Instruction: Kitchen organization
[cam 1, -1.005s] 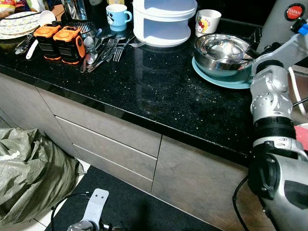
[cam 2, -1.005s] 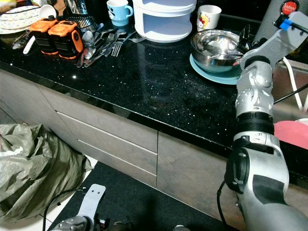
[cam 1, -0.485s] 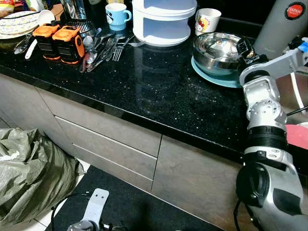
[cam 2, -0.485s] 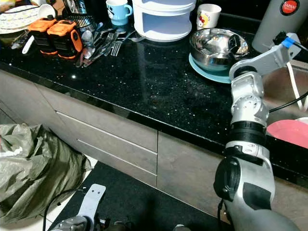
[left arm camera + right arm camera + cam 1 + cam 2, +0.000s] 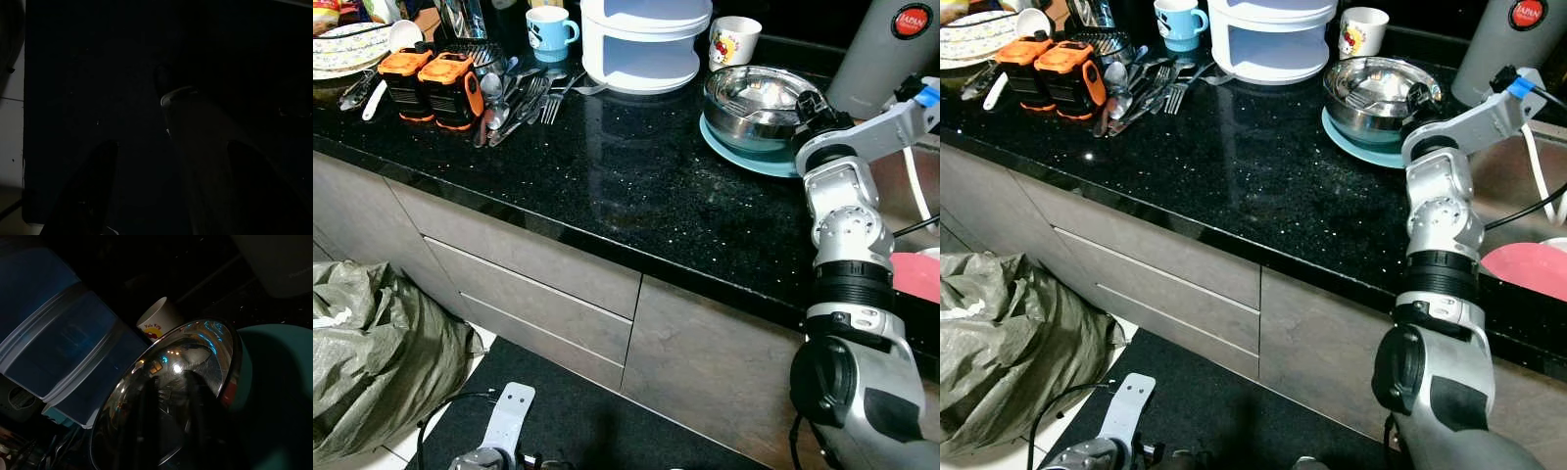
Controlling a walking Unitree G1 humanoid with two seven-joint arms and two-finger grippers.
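A black speckled stone counter (image 5: 636, 186) is stretching across the scene above grey drawer fronts (image 5: 538, 284). At about two o'clock on the counter, a shiny round steel bowl (image 5: 759, 103) is sitting on a teal round plate (image 5: 744, 162). The robot's right arm is reaching up from five o'clock, and its right tool (image 5: 813, 103) is resting at the bowl's right rim. In the right wrist view the two black fingers (image 5: 146, 401) are reaching down into the steel bowl (image 5: 166, 396), a moderate gap between them, and whether they are pinching anything cannot be told.

At twelve o'clock from the bowl, a white cup with a red cartoon print (image 5: 734, 41) is standing. At eleven o'clock, a white two-tier round container (image 5: 646, 44) is sitting beside a blue mug (image 5: 551, 29). A loose pile of metal forks and spoons (image 5: 519, 98) is lying at ten o'clock, just beside two orange and black battery packs (image 5: 435, 83). A grey cylinder with a red badge (image 5: 891, 49) is standing at one o'clock.

On the floor at eight o'clock, a crumpled olive-green sack (image 5: 382, 352) is lying. The left tool (image 5: 166, 196) is hanging in deep shade, its fingers spread apart.
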